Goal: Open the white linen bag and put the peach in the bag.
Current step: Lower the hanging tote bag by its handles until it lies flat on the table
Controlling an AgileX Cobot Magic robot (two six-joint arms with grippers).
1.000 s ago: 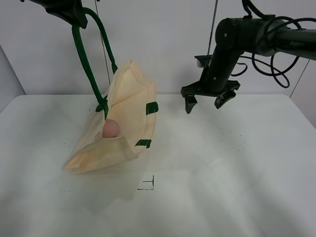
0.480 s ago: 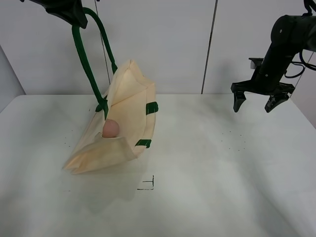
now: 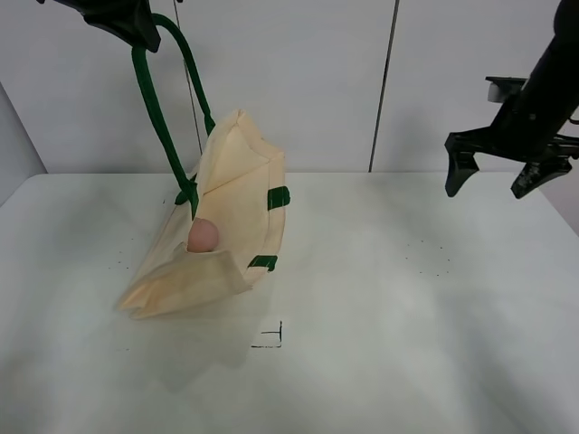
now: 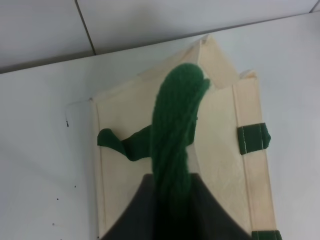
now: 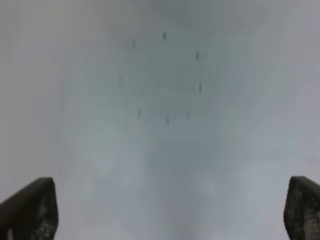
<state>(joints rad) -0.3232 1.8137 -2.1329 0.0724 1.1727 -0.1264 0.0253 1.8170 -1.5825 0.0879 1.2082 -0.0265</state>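
Observation:
The white linen bag (image 3: 222,226) hangs half-lifted, its lower end resting on the table. The peach (image 3: 204,234) sits in its open mouth. My left gripper (image 3: 127,23), at the top left, is shut on the bag's dark green strap handle (image 3: 154,108) and holds it high. In the left wrist view the strap (image 4: 175,135) runs down from the gripper to the cream bag (image 4: 220,140) below. My right gripper (image 3: 493,181) is open and empty, high at the far right, well away from the bag. The right wrist view shows its fingertips (image 5: 32,207) spread wide over bare table.
The white table (image 3: 380,316) has a small black corner mark (image 3: 271,339) in front of the bag and faint specks (image 3: 430,262) on the right. A grey wall stands behind.
My right gripper has pulled away from beside the bag to the far right and risen, still open. The bag, peach and left gripper have not moved.

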